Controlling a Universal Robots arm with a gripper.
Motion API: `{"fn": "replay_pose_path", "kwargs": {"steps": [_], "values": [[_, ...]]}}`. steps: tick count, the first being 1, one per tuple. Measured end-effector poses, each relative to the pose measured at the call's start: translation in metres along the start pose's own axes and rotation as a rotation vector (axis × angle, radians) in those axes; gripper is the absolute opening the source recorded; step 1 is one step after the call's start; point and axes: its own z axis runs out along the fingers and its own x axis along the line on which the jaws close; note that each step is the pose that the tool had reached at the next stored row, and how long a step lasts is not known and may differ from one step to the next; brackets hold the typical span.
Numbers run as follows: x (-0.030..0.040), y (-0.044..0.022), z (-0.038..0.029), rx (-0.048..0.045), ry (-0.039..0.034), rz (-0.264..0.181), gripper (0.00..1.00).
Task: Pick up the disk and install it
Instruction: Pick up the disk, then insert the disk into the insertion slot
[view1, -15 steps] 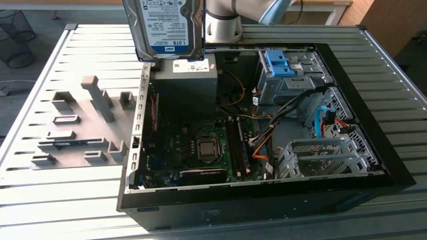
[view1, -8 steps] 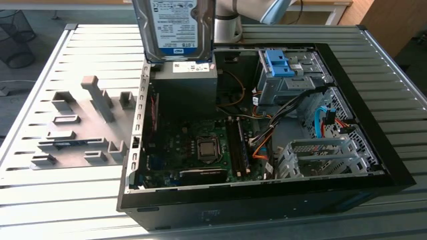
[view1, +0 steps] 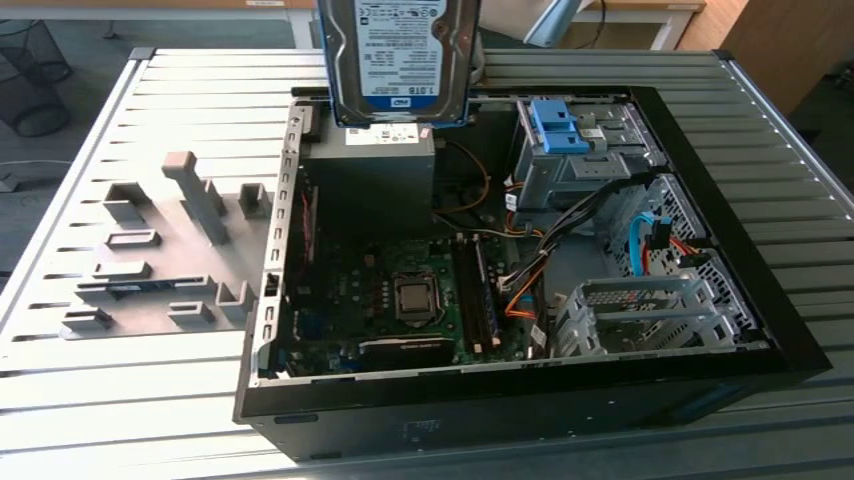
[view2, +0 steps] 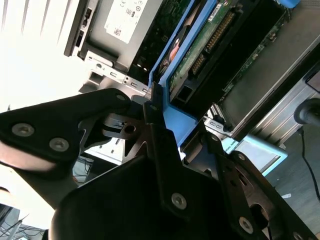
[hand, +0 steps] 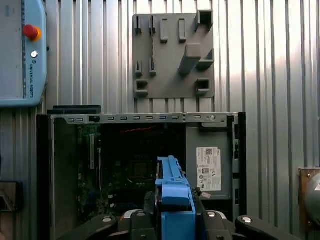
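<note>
The disk (view1: 396, 60), a silver-grey hard drive with a white-and-blue label, hangs upright in the air above the back edge of the open computer case (view1: 767, 300) in the exterior view. Its blue carrier frame (view2: 172, 117) runs along its edges, and its green circuit board faces the camera in the second wrist view. My gripper (view2: 165, 122) is shut on the disk, with black fingers (view2: 107, 102) pressed against the blue frame from both sides. In the first wrist view the disk (hand: 174, 197) stands edge-on between the gripper (hand: 174, 220) fingers, over the case.
Inside the case lie a motherboard (view1: 400, 290), a dark grey power supply box (view1: 374, 175), a bare blue bracket (view1: 554, 125) in the upper bay and a metal drive cage (view1: 641, 310). A grey fixture plate (view1: 160, 250) lies beside the case. A pendant (hand: 20, 50) rests on the slatted table.
</note>
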Motion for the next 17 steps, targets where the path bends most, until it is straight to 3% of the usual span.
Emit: {"fn": "replay_pose_path", "kwargs": {"steps": [7, 17], "values": [[0.0004, -0.0018, 0.0, 0.0, 0.0001, 0.0, 0.37], [0.0067, -0.0019, 0.0, 0.0, 0.0003, 0.0, 0.37]]}}
